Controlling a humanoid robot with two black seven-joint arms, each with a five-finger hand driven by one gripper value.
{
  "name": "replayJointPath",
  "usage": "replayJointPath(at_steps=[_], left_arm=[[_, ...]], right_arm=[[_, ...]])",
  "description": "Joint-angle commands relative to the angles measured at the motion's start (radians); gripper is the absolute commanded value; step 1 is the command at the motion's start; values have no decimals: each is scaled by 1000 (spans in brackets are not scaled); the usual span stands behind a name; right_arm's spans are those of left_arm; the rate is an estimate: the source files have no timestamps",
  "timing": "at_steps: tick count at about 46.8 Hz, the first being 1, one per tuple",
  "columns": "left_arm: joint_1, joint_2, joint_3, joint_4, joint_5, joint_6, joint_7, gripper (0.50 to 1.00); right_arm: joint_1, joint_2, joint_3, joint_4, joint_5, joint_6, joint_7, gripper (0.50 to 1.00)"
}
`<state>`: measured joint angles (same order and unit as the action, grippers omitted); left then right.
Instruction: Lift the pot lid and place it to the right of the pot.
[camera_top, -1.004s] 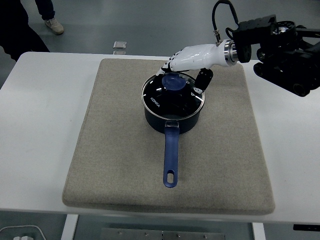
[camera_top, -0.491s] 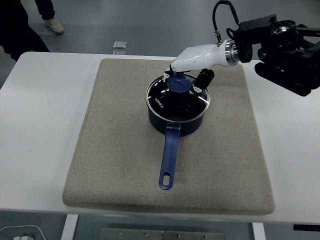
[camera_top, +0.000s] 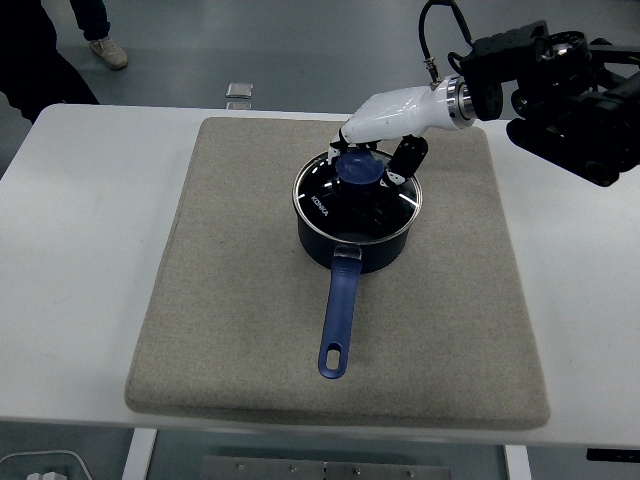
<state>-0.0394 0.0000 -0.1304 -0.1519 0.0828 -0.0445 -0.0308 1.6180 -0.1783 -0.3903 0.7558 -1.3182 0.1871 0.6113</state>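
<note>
Dark blue enamel and a glass top are what is seen from the head view: the pot (camera_top: 357, 228) sits on the grey mat (camera_top: 220, 300), toward the mat's far edge and a little right of its middle, with the long blue handle (camera_top: 338, 315) pointing back toward the table's near edge. The pot lid (camera_top: 357, 195) is seen resting on the pot, its steel rim seated all round as far as can be judged, and its blue knob (camera_top: 357, 167) standing at the far side of the glass. The right hand (camera_top: 385, 135) is brought in from the table's far right corner, white-shelled at the palm, and is laid over the knob; the fingers (camera_top: 345, 135) are curled down behind the knob while a dark digit is seen at its right, so a pinch on the knob appears to be made, though firm contact cannot be confirmed from this angle. The left hand is not seen at all. The white table (camera_top: 80, 220) carries the mat, and a person's shoe is glimpsed on the floor beyond the far left corner. For the lift to be done well, the knob should be gripped squarely before any rise, the lid should be drawn straight up until the rim is clear of the pot wall, and only then carried toward the mat's right edge. A sideways pull made too soon could drag the pot, so the bare mat to the right is best reached with the lid kept level and set down flat.
</note>
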Motion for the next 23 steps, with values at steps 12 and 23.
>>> replayJointPath(at_steps=[12, 23], left_arm=[[1, 0, 0, 0, 0, 0, 0, 1000], [1, 0, 0, 0, 0, 0, 0, 1000]], right_arm=[[25, 0, -12, -4, 2, 11, 0, 500], [37, 0, -13, -15, 2, 12, 0, 500]])
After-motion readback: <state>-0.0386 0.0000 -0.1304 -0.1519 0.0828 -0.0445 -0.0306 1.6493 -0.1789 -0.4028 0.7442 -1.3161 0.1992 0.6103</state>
